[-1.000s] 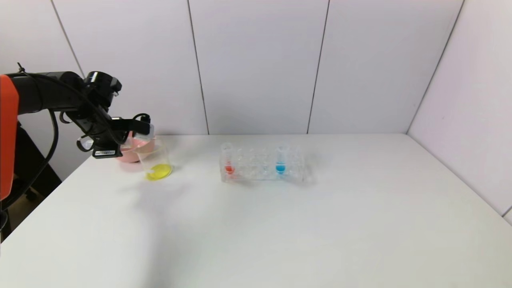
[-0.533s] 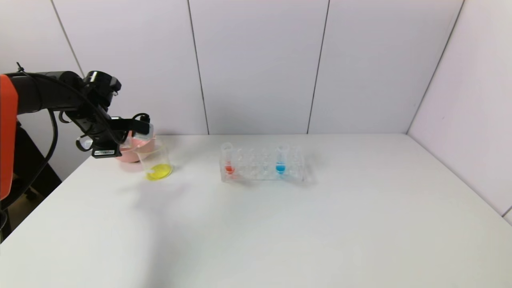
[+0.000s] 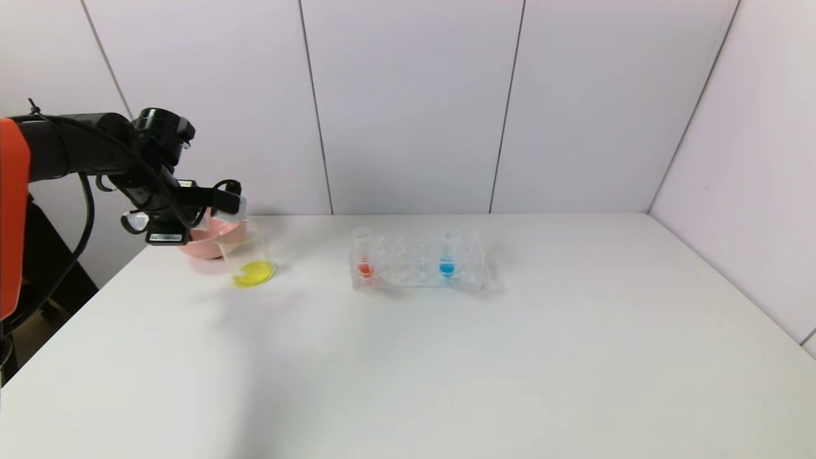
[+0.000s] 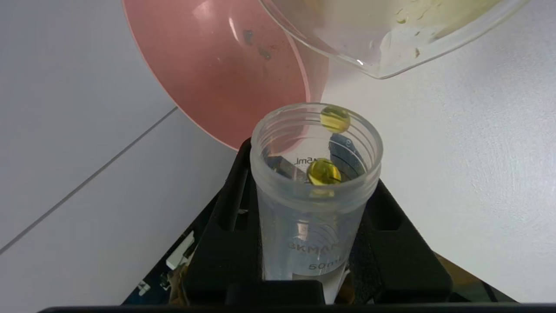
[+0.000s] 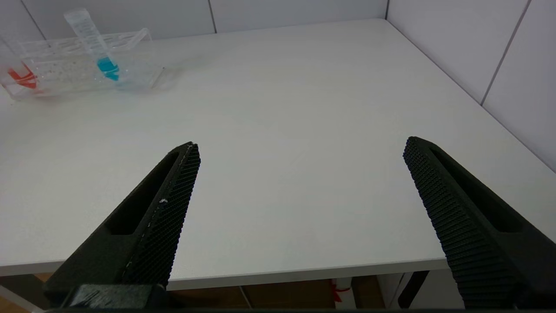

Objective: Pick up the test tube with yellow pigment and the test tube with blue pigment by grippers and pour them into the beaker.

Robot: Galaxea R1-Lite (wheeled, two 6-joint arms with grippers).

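One beaker (image 3: pixel 250 258); two racked tubes; left pincer (image 4: pixel 312 217) pinching the yellow-pigment tube (image 4: pixel 315 204); right pincer (image 5: pixel 299 150) spread.

Even, bright, diffuse light fills all three views, and the white bench (image 3: pixel 446 357) is near overexposed toward the head view's lower edge. Shadows are soft and faint: a pale smudge lies on the bench beside the tube rack (image 3: pixel 417 261), another below the beaker (image 3: pixel 247 258). Small glints of glare sit on the pink bowl (image 4: pixel 217 65) and the beaker's lip in the left wrist view (the bowl's far rim reads slightly soft there). The right wrist view is crisp on the gripper's (image 5: pixel 299 161) textured fingers (image 5: pixel 173 208), softer at the rack.
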